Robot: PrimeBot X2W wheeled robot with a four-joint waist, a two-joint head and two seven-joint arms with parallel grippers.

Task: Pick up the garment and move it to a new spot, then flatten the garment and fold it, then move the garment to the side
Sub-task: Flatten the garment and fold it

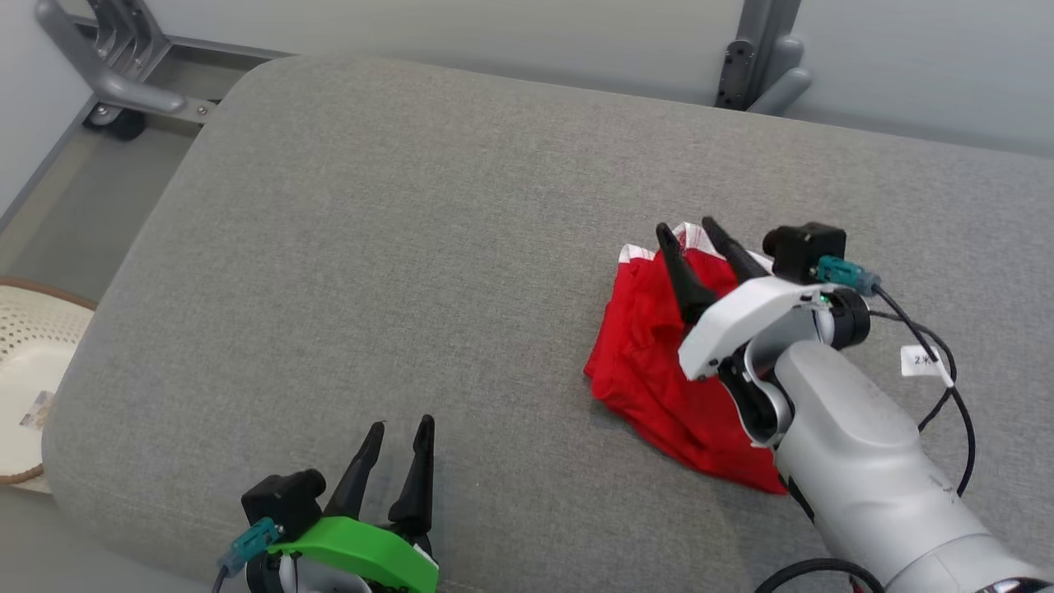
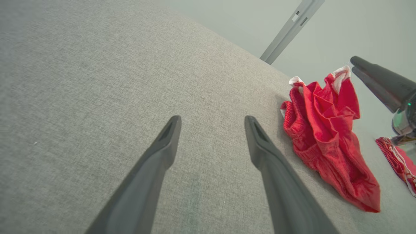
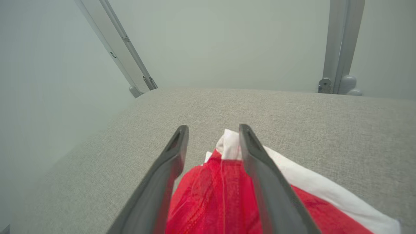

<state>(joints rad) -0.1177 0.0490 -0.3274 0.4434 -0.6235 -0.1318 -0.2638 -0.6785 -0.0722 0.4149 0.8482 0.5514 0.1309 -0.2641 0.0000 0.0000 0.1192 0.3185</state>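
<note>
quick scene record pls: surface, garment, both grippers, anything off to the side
surface: grey fabric cushion
garment: red with white trim, crumpled in a heap on the cushion's right side, not flattened
right gripper: over the garment's far edge, fingers apart, red fabric seen between them
left gripper: open, over bare cushion, apart from the garment
aside: pale woven item beyond the cushion's left edge

Looks like a lab — grey padded bench [image 1: 412, 247], pale partition panels [image 1: 494, 33], metal struts [image 1: 756, 58].
</note>
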